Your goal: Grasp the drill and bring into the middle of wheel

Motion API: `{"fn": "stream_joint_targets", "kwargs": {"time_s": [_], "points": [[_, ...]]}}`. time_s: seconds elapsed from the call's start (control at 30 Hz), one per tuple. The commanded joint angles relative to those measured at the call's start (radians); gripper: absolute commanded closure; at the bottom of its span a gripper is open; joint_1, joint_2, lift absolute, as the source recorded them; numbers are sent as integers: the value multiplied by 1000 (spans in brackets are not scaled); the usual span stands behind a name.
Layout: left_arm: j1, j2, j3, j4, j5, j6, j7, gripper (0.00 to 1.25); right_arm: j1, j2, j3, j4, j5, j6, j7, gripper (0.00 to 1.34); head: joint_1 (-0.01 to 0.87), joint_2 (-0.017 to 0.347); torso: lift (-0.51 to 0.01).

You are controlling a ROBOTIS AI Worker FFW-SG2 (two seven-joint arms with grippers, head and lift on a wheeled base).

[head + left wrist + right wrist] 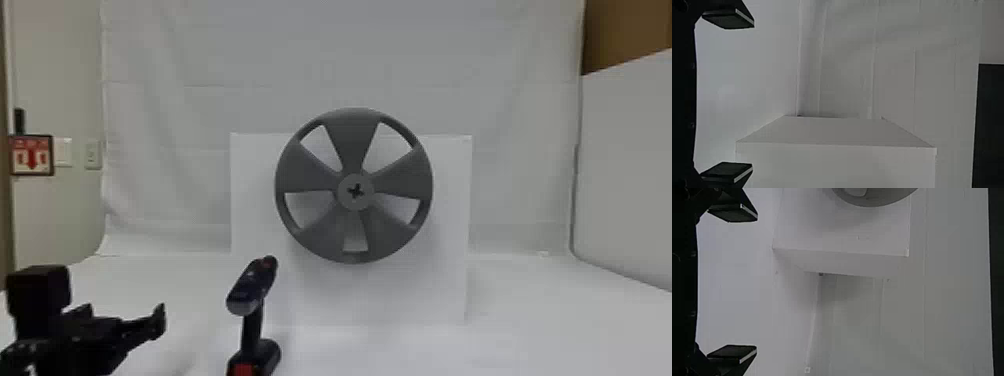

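Drill (250,290): upright on white table (550,325), ungrasped, left of wheel (352,145) and nearer. Step in hand, by judgement: approach for grasp; carrying not yet begun. Left gripper (746,96): left of drill, well apart; jaws released, 2 fingers spread, nothing between. Right gripper (750,284): jaws likewise released, empty. Next, probably: bring left gripper right towards handle (252,325), set 2 fingers around, clench, lift, then aim at hub (345,192) in middle. Risk: tipping drill with crooked approach.
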Motion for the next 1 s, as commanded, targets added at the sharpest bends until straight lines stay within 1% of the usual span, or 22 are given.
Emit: {"fn": "stream_joint_targets", "kwargs": {"time_s": [0.0,0.73,0.97], "points": [[0,1,-2,-1,2,0,0,21,3,1,-3,0,-1,0,0,121,54,31,-403],[-3,1,-5,-5,2,5,0,30,3,2,-3,0,-1,0,0,121,54,31,-403],[-6,1,-4,-31,-3,40,0,35,5,2,-3,0,-1,0,0,121,54,31,-403]]}}
